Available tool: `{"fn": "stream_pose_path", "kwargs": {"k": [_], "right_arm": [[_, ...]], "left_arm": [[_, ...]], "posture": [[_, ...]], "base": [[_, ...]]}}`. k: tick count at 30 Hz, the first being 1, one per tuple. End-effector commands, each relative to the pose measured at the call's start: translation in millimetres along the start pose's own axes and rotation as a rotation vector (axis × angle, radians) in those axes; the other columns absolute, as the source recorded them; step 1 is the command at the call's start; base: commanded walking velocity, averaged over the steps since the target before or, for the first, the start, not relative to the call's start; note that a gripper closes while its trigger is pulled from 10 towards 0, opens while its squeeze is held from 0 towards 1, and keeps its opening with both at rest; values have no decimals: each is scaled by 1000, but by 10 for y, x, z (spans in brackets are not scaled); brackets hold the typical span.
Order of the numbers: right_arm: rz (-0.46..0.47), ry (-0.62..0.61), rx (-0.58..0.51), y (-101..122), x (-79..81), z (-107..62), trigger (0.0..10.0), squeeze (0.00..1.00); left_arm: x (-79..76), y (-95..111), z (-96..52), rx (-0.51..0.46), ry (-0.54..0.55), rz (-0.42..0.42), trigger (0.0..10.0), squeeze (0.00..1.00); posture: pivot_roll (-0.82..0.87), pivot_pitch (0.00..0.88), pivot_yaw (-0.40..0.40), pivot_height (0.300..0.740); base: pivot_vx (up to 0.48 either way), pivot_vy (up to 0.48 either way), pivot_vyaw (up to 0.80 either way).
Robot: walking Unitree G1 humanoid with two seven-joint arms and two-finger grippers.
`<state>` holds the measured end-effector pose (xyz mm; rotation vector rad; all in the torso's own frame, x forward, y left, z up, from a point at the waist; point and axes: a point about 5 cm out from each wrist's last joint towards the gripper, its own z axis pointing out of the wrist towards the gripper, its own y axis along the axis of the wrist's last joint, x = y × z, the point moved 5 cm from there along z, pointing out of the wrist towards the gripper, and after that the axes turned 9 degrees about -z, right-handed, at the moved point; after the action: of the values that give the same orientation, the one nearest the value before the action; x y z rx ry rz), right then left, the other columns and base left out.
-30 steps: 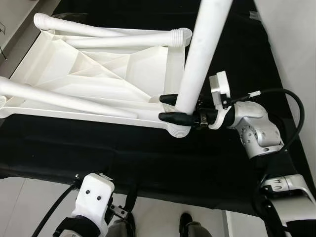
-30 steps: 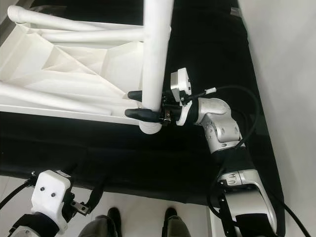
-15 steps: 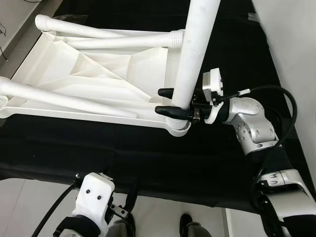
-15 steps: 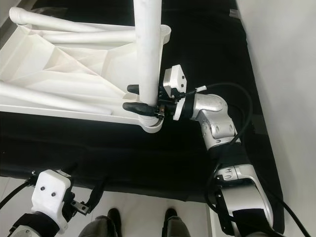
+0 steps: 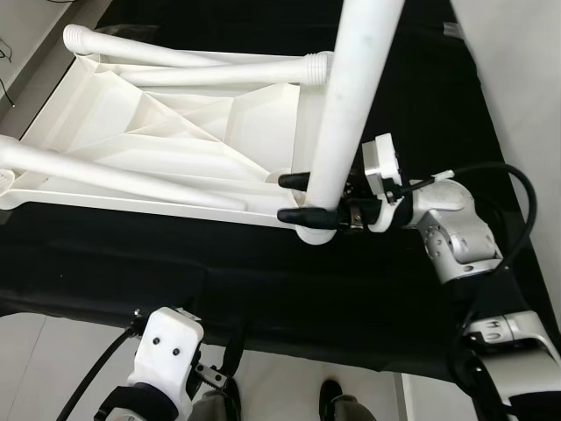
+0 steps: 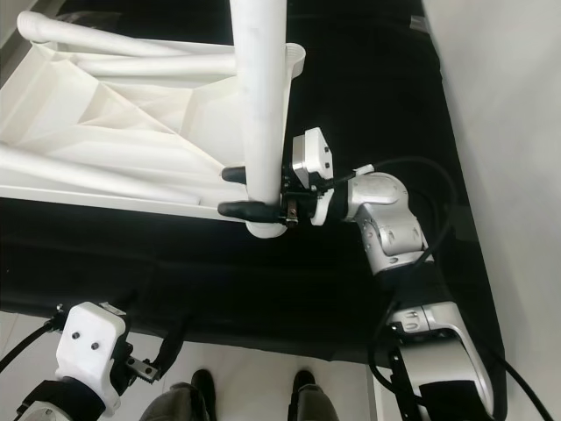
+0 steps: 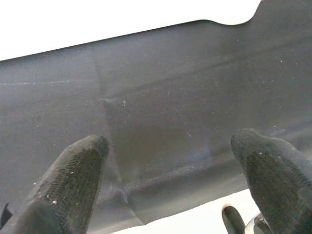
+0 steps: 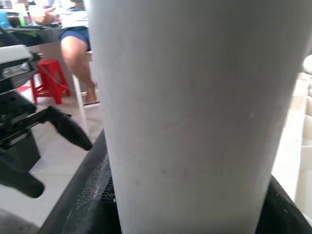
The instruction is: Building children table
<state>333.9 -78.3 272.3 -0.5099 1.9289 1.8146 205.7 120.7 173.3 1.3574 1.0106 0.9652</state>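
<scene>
White plastic tabletop [image 5: 166,140], flipped underside up on black cloth, ribbed with raised diagonal struts inside a shallow rim. Round sockets at the corners: one at the far right corner [image 5: 320,66], one at the near right corner [image 5: 314,232]. Three white tubular legs [image 5: 114,175] lying across the underside: two along the far edge, almost side by side, one slanting along the near edge from the left. Fourth leg [image 5: 346,96] standing upright, slightly tilted, thick and smooth, lower end set at the near right socket, upper end out of frame.
</scene>
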Motion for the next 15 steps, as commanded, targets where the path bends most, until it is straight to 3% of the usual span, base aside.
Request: {"fn": "stream_pose_path", "kwargs": {"k": [1, 15], "right_arm": [[119, 44, 67, -276, 180, -10, 10000, 0], [80, -113, 126, -333, -98, -86, 10000, 0]], "left_arm": [[-16, -29, -46, 25, -10, 4, 10000, 0], [-22, -19, -38, 22, -9, 4, 10000, 0]], "posture": [[77, 402, 11, 740], [76, 413, 7, 740]], "base": [[0, 0, 0], [0, 0, 0]]}}
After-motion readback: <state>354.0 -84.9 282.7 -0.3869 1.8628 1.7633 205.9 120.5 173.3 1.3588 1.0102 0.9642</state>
